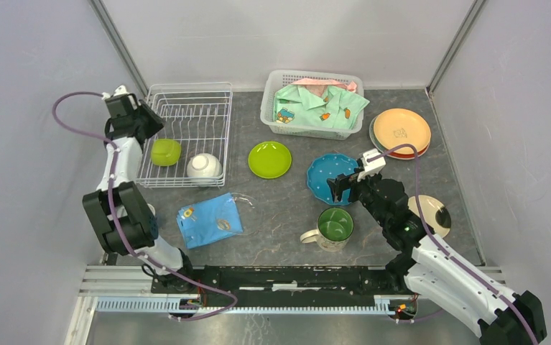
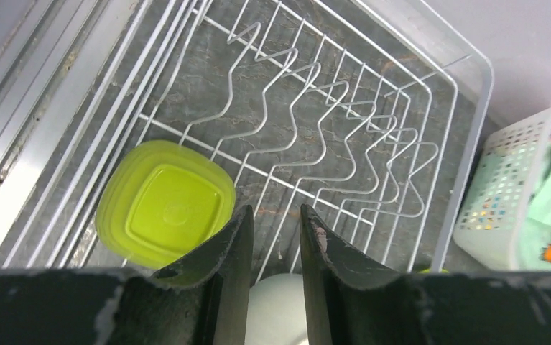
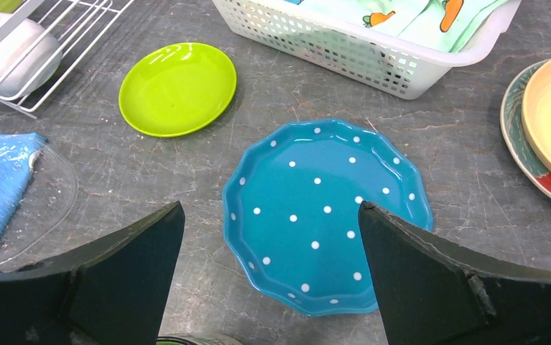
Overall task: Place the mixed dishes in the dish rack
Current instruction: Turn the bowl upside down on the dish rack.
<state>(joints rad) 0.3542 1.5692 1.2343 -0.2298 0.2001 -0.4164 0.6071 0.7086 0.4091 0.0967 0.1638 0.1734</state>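
The white wire dish rack stands at the back left. It holds an upturned lime-green square dish and an upturned white bowl. My left gripper hovers over the rack's left side, jaws a little apart and empty. In the left wrist view the gripper is above the green dish and the white bowl. My right gripper is wide open and empty just above the blue dotted scalloped plate, its jaws either side of the left rim. A round lime-green plate lies left of the blue plate.
A green-lined beige mug sits near the right arm, a cream plate to its right. Orange and red stacked plates lie back right. A white latticed basket with green clothing stands at the back. A folded blue cloth lies front left.
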